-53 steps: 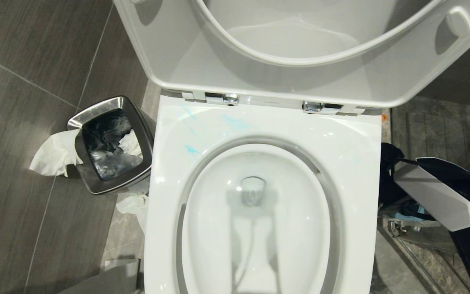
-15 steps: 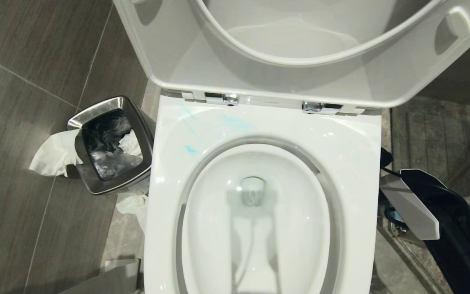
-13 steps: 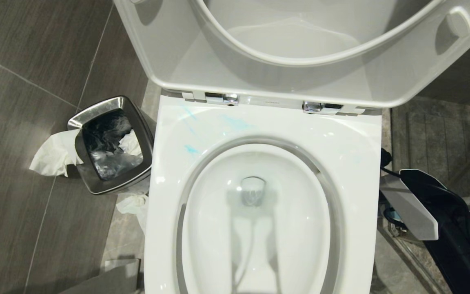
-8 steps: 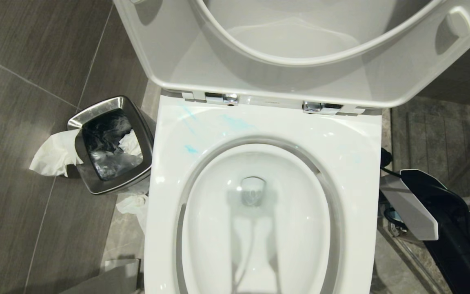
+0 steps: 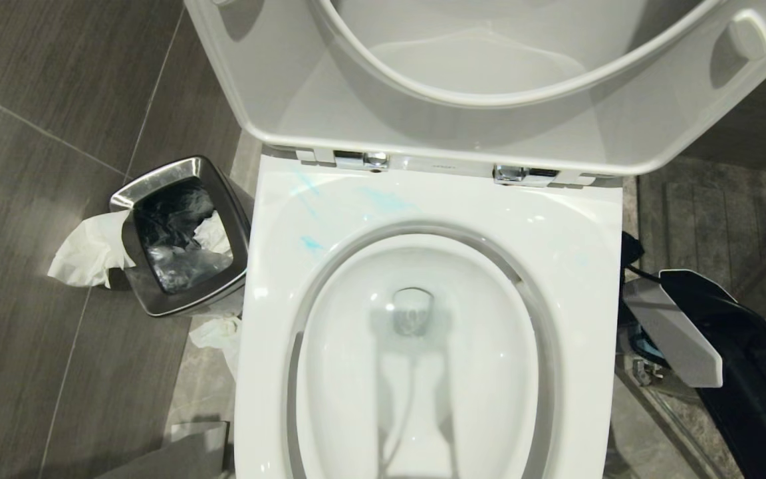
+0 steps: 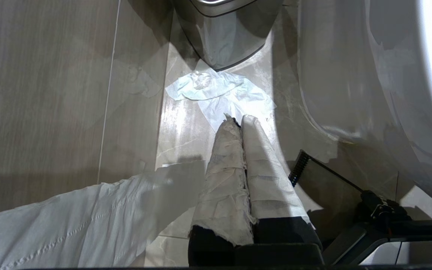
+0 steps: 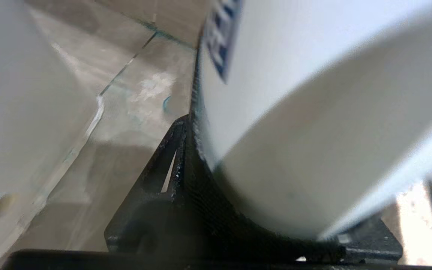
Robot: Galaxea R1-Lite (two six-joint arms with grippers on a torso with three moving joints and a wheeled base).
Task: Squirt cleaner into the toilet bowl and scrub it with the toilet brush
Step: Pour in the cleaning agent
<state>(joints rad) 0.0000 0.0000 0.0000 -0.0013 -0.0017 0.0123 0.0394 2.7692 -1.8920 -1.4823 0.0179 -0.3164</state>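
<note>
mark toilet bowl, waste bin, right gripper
toilet bowl [image 5: 489, 372]: head view, bare inner wall.
waste bin [image 5: 131, 191]: head view, steel rim.
right gripper [image 7: 193, 180]: right wrist view, black finger against a white container.

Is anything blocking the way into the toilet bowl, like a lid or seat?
Nothing visible does: lid and seat are raised, the toilet bowl is open. The right gripper sits low beside it.

Large dark grey floor tiles [image 5: 44, 133] are seen left of the fixture, a paler stone strip [image 5: 203, 392] runs alongside it, and darker, rougher stone flooring [image 5: 715, 213] is laid on the right
</note>
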